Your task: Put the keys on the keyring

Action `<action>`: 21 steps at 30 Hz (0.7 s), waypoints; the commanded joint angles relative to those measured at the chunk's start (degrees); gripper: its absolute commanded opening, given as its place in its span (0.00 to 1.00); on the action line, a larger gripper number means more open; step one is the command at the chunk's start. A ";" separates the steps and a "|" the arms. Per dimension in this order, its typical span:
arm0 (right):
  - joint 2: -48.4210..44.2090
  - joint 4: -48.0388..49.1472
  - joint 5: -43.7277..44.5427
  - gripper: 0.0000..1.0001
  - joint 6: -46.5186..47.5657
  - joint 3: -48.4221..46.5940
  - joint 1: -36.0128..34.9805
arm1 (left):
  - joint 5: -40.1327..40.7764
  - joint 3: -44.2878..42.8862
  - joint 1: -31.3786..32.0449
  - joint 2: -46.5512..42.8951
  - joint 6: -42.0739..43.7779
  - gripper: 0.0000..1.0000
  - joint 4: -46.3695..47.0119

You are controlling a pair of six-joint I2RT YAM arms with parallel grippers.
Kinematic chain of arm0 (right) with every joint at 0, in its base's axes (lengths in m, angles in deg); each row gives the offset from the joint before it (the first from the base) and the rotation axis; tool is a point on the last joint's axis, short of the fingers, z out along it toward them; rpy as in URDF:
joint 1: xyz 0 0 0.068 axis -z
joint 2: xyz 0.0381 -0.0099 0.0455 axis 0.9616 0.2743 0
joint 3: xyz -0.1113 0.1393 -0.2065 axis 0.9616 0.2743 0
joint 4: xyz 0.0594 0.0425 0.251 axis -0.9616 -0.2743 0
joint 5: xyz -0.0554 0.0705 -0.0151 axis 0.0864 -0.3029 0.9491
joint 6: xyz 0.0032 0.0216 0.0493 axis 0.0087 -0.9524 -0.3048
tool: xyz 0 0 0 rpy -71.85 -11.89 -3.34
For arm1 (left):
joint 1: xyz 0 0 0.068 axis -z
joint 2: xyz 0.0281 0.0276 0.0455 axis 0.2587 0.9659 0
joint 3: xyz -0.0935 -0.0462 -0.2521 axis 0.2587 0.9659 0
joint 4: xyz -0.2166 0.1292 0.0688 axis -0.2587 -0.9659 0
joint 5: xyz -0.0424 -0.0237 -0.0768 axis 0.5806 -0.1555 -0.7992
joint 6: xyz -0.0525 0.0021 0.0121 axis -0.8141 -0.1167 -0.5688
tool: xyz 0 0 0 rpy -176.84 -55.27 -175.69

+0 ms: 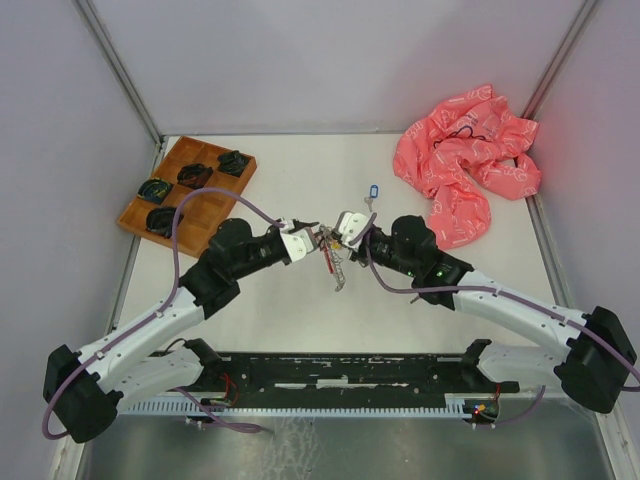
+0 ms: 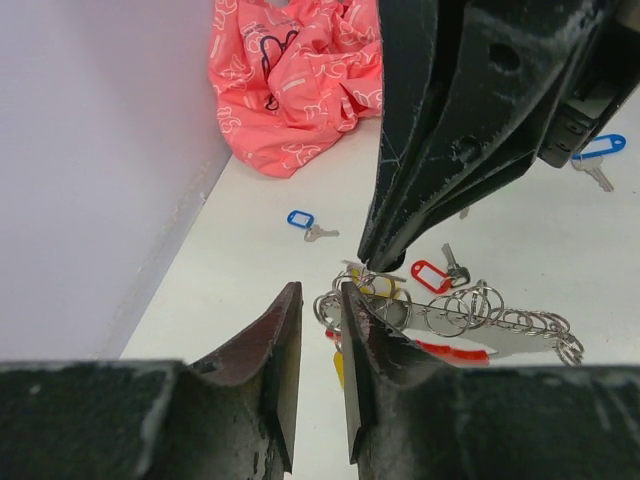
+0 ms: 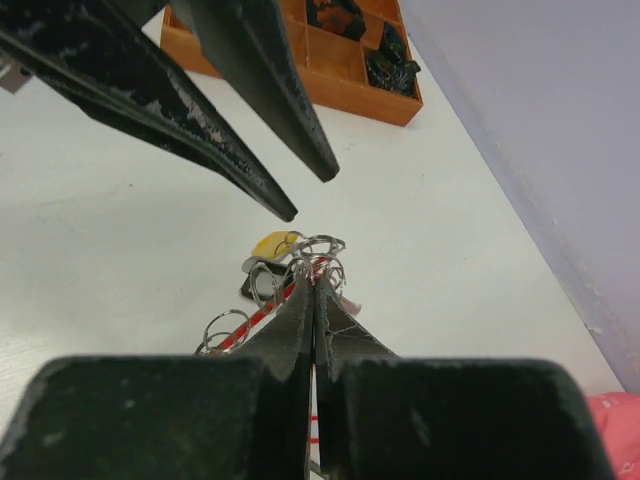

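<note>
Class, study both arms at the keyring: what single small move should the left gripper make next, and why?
Probably ease the left gripper forward and close it on a ring of the keyring. Its jaws stand slightly parted just short of the rings, holding nothing, while the right gripper is shut on the cluster, seemingly steadying it.

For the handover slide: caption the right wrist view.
Right tool shut at the keyring rings, left tool open beyond, wooden tray behind.
</note>
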 commanded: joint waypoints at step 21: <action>-2.11 -7.21 -6.88 0.01 18.10 -4.76 0.67 | -8.38 -3.21 -0.59 6.65 -0.11 0.39 -3.61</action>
